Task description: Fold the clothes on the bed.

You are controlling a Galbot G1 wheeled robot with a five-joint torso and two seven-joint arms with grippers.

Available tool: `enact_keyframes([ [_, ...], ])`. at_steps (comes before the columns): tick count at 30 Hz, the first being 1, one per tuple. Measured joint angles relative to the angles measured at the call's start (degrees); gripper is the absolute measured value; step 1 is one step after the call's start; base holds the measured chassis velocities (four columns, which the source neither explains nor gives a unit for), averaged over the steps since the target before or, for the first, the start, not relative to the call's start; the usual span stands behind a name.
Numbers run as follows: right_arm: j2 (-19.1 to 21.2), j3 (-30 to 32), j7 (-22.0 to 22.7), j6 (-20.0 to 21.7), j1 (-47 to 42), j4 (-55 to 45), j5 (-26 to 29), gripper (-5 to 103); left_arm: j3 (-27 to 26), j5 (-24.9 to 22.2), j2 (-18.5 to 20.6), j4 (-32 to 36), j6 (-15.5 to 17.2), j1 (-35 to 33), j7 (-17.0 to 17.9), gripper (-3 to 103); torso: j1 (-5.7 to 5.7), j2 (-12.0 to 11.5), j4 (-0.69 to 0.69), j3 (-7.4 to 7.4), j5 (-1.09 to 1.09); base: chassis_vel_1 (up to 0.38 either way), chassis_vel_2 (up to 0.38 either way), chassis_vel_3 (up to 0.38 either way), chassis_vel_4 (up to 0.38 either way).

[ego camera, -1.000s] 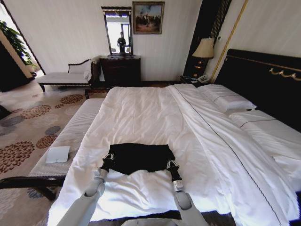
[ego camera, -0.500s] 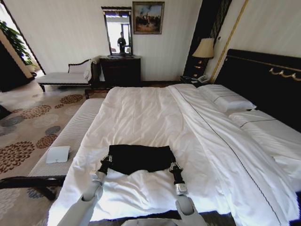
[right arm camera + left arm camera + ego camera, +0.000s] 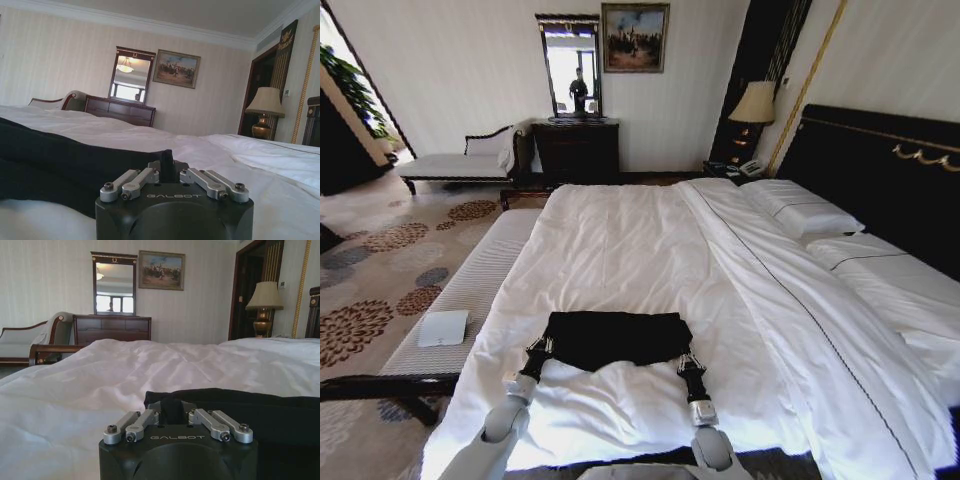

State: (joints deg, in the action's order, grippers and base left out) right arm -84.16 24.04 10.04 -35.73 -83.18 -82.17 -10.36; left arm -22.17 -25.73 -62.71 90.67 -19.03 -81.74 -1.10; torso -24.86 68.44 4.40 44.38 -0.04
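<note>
Near the foot of the bed [image 3: 650, 250], the clothes [image 3: 615, 336] lie folded into a flat dark band on the white sheet. Left gripper [image 3: 541, 345] is at the band's near left corner, right gripper [image 3: 687, 358] on its near right corner, fingers starting to open. Compared with a second ago, both grippers sit closer to the robot's side of the bed.
</note>
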Motion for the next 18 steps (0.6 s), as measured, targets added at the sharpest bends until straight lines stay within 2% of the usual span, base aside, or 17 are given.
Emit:
enact_keyframes([
  [1, 0.31, 0.07, -0.02, -0.1, -0.64, -0.5, 0.0, 18, -0.67, 0.28, 0.11, 0.5, -0.11, -1.04, -0.19, 32, 0.0, 0.0, 0.0, 0.0, 0.0, 0.0, 0.0, 0.0, 0.0],
  [2, 0.67, 0.11, -0.03, -0.24, -1.5, -1.19, 0.03, 24, -1.41, 0.39, 0.23, 1.15, -0.24, -2.21, -0.37, 32, 0.0, 0.0, 0.0, 0.0, -0.01, 0.0, 0.0, 0.0, 0.0],
  [3, 0.67, 0.11, -0.03, -0.24, -1.5, -1.19, 0.03, 24, -1.41, 0.39, 0.23, 1.15, -0.24, -2.21, -0.37, 32, 0.0, 0.0, 0.0, 0.0, -0.01, 0.0, 0.0, 0.0, 0.0],
  [4, 1.18, 0.11, -0.05, -0.54, -2.82, -2.19, 0.28, 29, -2.36, 0.4, 0.38, 2.14, -0.41, -3.83, -0.71, 37, 0.0, 0.0, 0.0, 0.0, 0.0, 0.0, 0.0, 0.0, 0.0],
  [5, 1.66, 0.12, -0.06, -0.84, -4.15, -3.15, 0.71, 29, -3.26, 0.4, 0.53, 3.06, -0.65, -5.33, -1.13, 42, 0.0, 0.0, 0.0, 0.0, 0.0, 0.0, 0.0, 0.0, 0.0],
  [8, 3.24, 0.28, -0.13, -1.47, -8.98, -6.72, 3.4, 45, -6.95, 0.14, 1.44, 6.04, -1.67, -10.34, -3.11, 58, 0.0, 0.0, 0.01, 0.0, 0.01, 0.0, 0.0, 0.0, 0.0],
  [9, 3.24, 0.28, -0.13, -1.47, -8.98, -6.72, 3.4, 45, -6.95, 0.14, 1.44, 6.04, -1.67, -10.34, -3.11, 58, 0.0, 0.0, 0.01, 0.0, 0.01, 0.0, 0.0, 0.0, 0.0],
  [10, 3.89, 0.57, -0.16, -1.46, -10.71, -8.63, 4.93, 51, -8.53, -0.33, 1.86, 6.96, -1.84, -11.89, -3.51, 58, 0.0, 0.0, -0.01, 0.0, 0.01, 0.0, 0.0, 0.0, 0.0],
  [11, 4.43, 0.83, -0.16, -1.06, -11.79, -10.54, 6.18, 56, -9.66, -1.12, 2.2, 7.76, -1.76, -12.57, -3.53, 64, 0.01, 0.0, -0.01, 0.0, 0.01, 0.0, 0.0, 0.0, 0.0],
  [12, 4.98, 1.08, -0.15, -0.23, -12.34, -12.45, 7.26, 56, -10.52, -2.1, 2.57, 8.69, -1.22, -12.7, -3.28, 70, 0.01, 0.01, -0.01, -0.01, 0.0, 0.0, 0.0, 0.0, 0.0],
  [13, 5.65, 1.25, -0.06, 1.05, -12.29, -14.44, 8.09, 61, -10.83, -2.94, 3.01, 9.93, -0.01, -12.03, -2.33, 75, 0.01, 0.01, -0.01, -0.01, 0.01, 0.0, 0.0, 0.0, 0.0],
  [14, 5.65, 1.25, -0.06, 1.05, -12.29, -14.44, 8.09, 61, -10.83, -2.94, 3.01, 9.93, -0.01, -12.03, -2.33, 75, 0.01, 0.01, -0.01, -0.01, 0.01, 0.0, 0.0, 0.0, 0.0],
  [15, 6.2, 1.29, 0.0, 2.29, -11.72, -15.74, 8.53, 67, -10.35, -3.29, 3.42, 11.11, 1.16, -10.82, -1.38, 80, 0.01, 0.01, -0.01, -0.01, 0.0, 0.0, 0.0, 0.0, 0.0],
  [16, 6.68, 1.21, 0.02, 3.82, -10.63, -16.64, 8.89, 73, -9.02, -3.36, 3.98, 12.47, 2.58, -9.14, -0.06, 85, 0.01, 0.01, -0.01, 0.0, 0.0, 0.0, 0.0, 0.0, 0.0],
  [17, 7.08, 0.92, 0.04, 5.45, -9.41, -17.22, 9.27, 78, -7.43, -3.33, 4.6, 13.74, 4.09, -7.39, 1.4, 85, 0.01, 0.01, 0.01, 0.0, -0.02, 0.0, 0.0, 0.0, 0.0],
  [18, 7.4, 0.54, 0.04, 7.21, -8.12, -17.58, 9.57, 78, -5.63, -3.31, 5.34, 14.92, 5.72, -5.46, 2.9, 91, 0.0, 0.01, 0.01, 0.01, -0.01, 0.0, 0.0, 0.0, 0.0],
])
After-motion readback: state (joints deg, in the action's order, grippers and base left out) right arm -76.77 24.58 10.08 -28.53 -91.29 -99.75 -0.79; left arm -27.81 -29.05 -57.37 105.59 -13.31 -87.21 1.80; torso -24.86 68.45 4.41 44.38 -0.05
